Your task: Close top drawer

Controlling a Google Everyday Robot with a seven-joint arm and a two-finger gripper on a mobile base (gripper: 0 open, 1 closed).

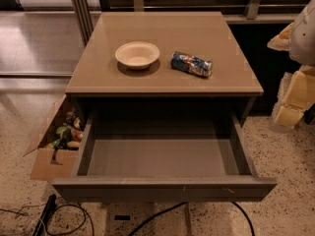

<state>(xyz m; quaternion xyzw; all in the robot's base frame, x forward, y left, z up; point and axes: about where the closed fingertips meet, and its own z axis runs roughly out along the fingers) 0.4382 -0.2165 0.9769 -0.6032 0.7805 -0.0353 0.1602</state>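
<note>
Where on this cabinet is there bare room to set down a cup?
The cabinet top is bare along its front edge, before the bowl and can, and across the back behind them. The open top drawer shows nothing inside. It is crowded left of the cabinet, where a full box sits, and at the right, where the gripper hangs.
</note>
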